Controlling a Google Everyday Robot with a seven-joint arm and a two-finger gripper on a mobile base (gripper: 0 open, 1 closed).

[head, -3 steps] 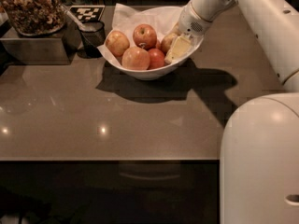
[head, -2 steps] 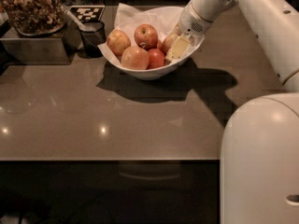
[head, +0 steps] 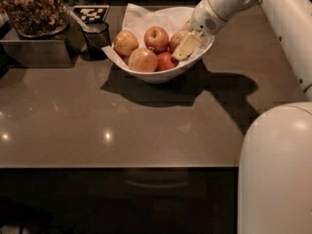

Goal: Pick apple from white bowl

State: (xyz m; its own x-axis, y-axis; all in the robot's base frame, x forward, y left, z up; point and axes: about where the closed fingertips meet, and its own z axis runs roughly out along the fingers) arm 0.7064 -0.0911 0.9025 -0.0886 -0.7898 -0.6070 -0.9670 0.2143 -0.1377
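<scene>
The gripper reaches down into the right side of the white bowl, which stands near the far edge of the desk. The apple lies just behind and to the left of the gripper, touching it, and the gripper's pale tip covers the apple's front right part. I cannot tell whether the gripper is wide, narrow or closed on it. The visible side of the apple is reddish-brown with a yellowish tinge. It rests on crumpled white paper, pressed against a deep red apple on its left and a small bright red one in front.
</scene>
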